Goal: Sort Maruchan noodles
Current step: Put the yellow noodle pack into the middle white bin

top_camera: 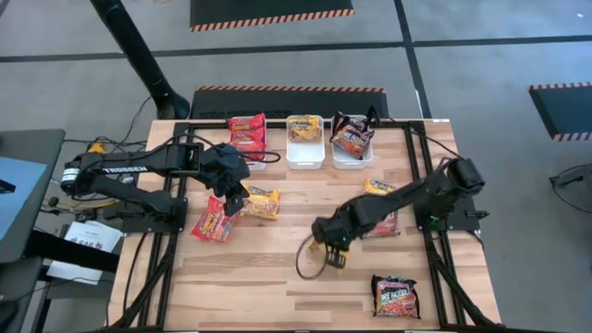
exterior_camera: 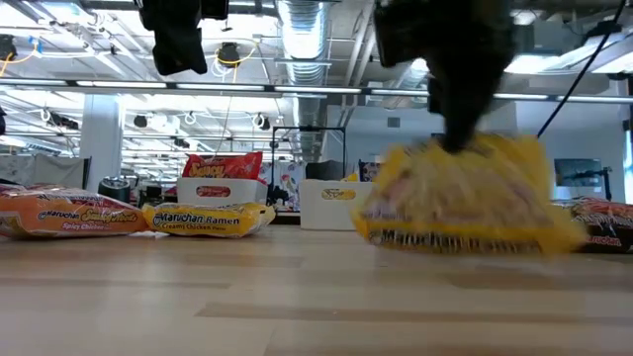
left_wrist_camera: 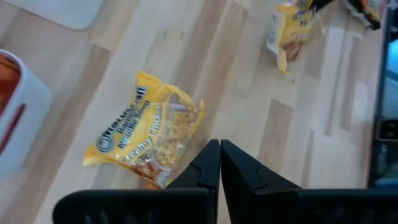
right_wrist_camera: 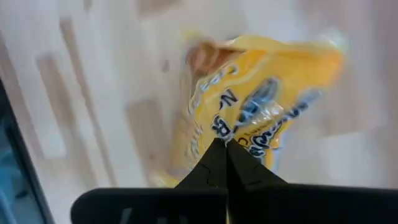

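Risks, gravest first:
- The right gripper (right_wrist_camera: 225, 144) is clenched on the edge of a yellow packet (right_wrist_camera: 261, 106), raised just off the table (top_camera: 277, 296), well in front of the middle tray (top_camera: 304, 153) and slightly right of it. The pinch is thin; slick plastic could slip out in transit.
- The packet dangles, so it may catch the tray's rim.
- The left gripper (top_camera: 233, 199) is clenched on nothing, in front-left of the middle tray. It sits near the likely path, so a brush is possible.

Counts:
- Yellow-orange packets: four, the held one included.
- White trays: three.
- Red packets: at least three, with stacking unclear.
- Dark packets: three.
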You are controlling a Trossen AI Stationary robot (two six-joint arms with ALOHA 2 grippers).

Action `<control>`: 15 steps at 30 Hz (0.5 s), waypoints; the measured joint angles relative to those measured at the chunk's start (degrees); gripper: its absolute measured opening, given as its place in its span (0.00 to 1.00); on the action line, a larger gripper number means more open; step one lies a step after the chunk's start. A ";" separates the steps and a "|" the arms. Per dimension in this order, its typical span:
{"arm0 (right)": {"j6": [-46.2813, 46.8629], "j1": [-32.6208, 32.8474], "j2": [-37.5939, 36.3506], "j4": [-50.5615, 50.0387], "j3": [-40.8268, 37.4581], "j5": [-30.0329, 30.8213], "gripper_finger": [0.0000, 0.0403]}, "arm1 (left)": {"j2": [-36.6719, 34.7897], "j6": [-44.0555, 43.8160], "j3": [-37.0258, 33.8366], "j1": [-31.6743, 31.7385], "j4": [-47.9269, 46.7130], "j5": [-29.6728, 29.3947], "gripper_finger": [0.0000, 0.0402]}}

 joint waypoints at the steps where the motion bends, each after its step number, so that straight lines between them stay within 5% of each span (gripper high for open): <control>1: -1.14 -1.18 -0.66 -0.61 0.84 1.03 0.01 | 0.00 0.19 0.00 0.04 0.01 -0.86 0.00; 15: -16.01 -16.91 -1.99 -2.57 10.81 8.61 0.01 | 0.00 5.47 -0.02 1.85 0.06 -6.75 0.00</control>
